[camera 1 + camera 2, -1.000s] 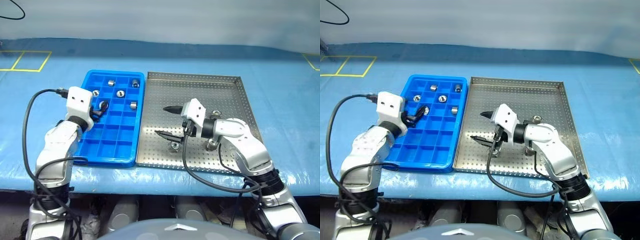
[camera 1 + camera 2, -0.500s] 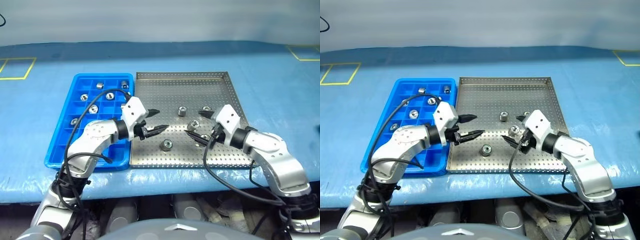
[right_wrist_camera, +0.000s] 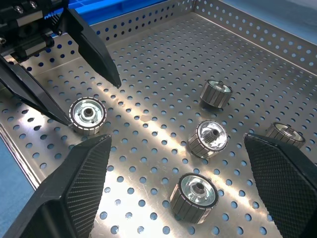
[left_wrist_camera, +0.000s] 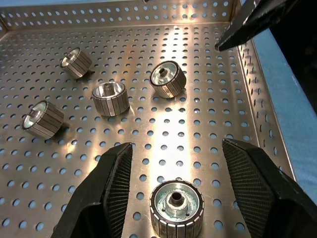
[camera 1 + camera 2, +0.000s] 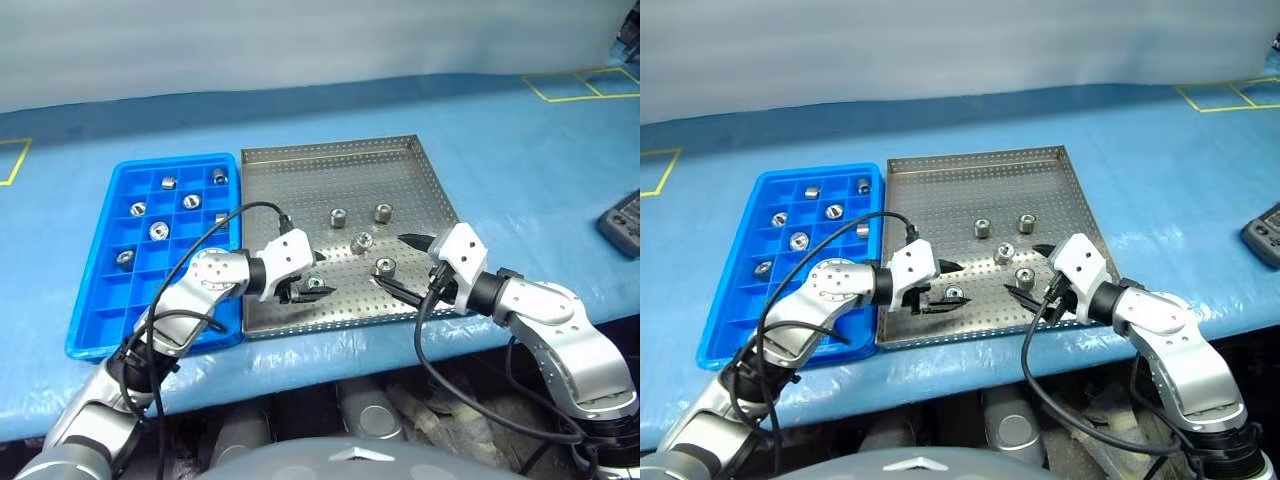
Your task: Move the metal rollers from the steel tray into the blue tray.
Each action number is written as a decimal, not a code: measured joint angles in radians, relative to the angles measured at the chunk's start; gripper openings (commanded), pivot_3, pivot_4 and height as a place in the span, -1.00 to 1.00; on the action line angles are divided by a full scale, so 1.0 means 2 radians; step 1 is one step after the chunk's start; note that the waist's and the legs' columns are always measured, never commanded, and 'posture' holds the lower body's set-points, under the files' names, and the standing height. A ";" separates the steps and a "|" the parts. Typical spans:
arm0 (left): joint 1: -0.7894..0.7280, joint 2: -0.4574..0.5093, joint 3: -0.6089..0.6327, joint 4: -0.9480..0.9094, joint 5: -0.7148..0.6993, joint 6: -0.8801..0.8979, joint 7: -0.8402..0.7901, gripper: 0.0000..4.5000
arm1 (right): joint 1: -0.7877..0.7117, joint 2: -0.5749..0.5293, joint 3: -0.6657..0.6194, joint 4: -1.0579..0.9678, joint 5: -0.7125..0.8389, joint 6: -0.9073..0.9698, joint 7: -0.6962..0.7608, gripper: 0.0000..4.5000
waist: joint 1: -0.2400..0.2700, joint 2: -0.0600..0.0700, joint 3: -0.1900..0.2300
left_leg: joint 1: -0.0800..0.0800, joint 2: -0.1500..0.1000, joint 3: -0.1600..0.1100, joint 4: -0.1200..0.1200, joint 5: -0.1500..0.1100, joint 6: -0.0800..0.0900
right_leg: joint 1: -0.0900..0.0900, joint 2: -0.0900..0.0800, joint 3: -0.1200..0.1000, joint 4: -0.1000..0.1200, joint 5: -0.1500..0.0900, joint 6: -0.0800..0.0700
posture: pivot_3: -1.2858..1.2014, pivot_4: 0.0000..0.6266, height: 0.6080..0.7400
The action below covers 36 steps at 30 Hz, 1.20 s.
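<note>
My left end effector (image 4: pixel 176 171) straddles a ribbed steel roller (image 4: pixel 177 208) — spread, not gripping.
Right end effector (image 5: pixel 400 265) gapes wide over the perforated steel tray (image 5: pixel 300 170) — dimpled, low-rimmed, lower centre.

Blue tray (image 5: pixel 95 330) lies left of, and beside, the steel tray (image 5: pixel 300 175) on the bench (image 5: pixel 520 160); five metal rollers (image 5: pixel 362 242) lie in the steel tray.
</note>
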 measured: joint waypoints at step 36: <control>0.026 -0.031 0.020 0.046 0.037 0.004 0.027 -0.26 | -0.041 0.007 0.025 0.006 -0.002 -0.018 0.004 1.00 | 0.005 0.000 0.000 | 0.000 0.000 0.000 0.001 0.000 0.000 | 0.000 0.000 0.001 0.000 0.001 0.001 | -0.20 -0.52 1.00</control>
